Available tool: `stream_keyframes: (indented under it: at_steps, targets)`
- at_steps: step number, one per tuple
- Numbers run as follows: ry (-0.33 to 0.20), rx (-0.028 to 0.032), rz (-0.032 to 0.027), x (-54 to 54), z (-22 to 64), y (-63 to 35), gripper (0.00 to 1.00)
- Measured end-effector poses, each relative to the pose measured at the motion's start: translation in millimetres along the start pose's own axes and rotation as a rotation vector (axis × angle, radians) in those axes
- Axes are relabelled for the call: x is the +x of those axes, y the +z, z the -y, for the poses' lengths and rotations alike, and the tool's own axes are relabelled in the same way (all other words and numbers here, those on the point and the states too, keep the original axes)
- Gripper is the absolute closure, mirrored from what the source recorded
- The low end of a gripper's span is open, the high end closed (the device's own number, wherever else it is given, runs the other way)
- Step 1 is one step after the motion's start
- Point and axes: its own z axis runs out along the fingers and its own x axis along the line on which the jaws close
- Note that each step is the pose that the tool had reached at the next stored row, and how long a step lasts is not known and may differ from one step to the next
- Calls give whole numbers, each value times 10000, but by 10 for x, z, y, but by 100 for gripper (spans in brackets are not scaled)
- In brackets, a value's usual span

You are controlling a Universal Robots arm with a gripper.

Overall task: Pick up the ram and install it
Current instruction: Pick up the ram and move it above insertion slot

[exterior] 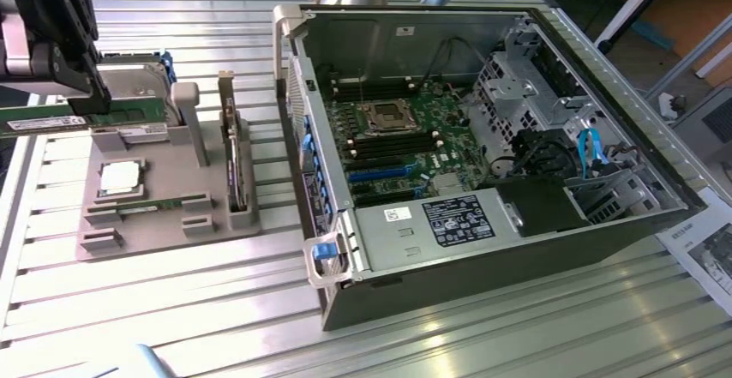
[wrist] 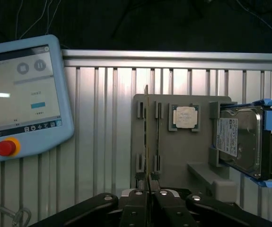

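Now the gripper [wrist: 148, 185] has its jaws pinching the ram [wrist: 147, 132] edge-on above the grey holder [wrist: 173, 156]. Beneath the jaws, off to one side, sit the processor chip [wrist: 185, 117] and the hard drive [wrist: 240, 137]. An upright dark card [exterior: 235, 168] stands between the jaws and the open computer case [exterior: 481, 284].

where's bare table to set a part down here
Widest bare table lies on the exterior camera's side of the grey fixture tray and the computer case. Another bare strip runs between teach pendant and tray. The gap between tray and case is narrow; the tray itself is crowded.
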Motion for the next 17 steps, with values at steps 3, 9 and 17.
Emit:
stream_keyframes:
  at_steps: [3, 9, 17]
  targets:
    - [-1, -3, -3, 0, 14, -3, 88]
    - [0, -3, -1, 5, 197, -9, 88]
    - [1, -7, -1, 11, 383, -17, 88]
